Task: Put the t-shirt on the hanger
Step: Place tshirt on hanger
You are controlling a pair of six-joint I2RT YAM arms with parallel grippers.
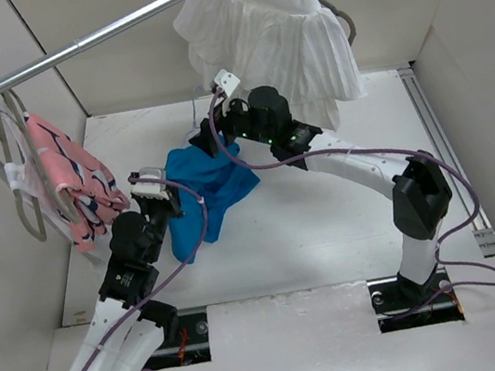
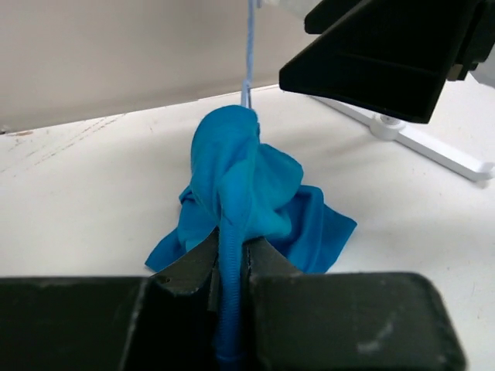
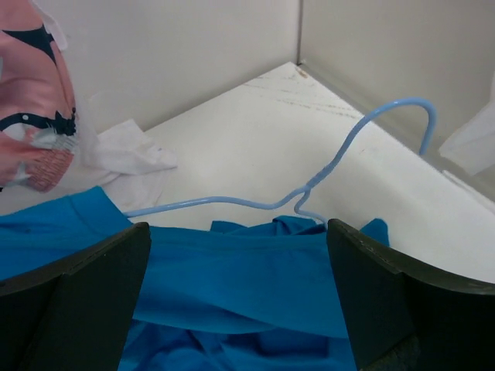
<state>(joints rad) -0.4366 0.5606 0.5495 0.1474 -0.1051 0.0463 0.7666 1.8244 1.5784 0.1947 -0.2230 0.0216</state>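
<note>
On the rail (image 1: 110, 28) across the far side hang a pink striped garment (image 1: 72, 180) at the left and a white pleated garment (image 1: 272, 40) at the right. The left gripper (image 2: 232, 247) is clamped tight on a rolled fold of the t-shirt (image 1: 215, 186), which hangs crumpled above the table (image 1: 330, 229) left of centre, its long axis running near-left to far-right. The right gripper (image 3: 238, 232) stands wide apart at the shirt's far end with blue cloth spanning between its fingers, though I cannot tell whether they grip it. The hanger (image 3: 232, 202) is at the shirt's far edge, one arm along the cloth, hook pointing far.
</note>
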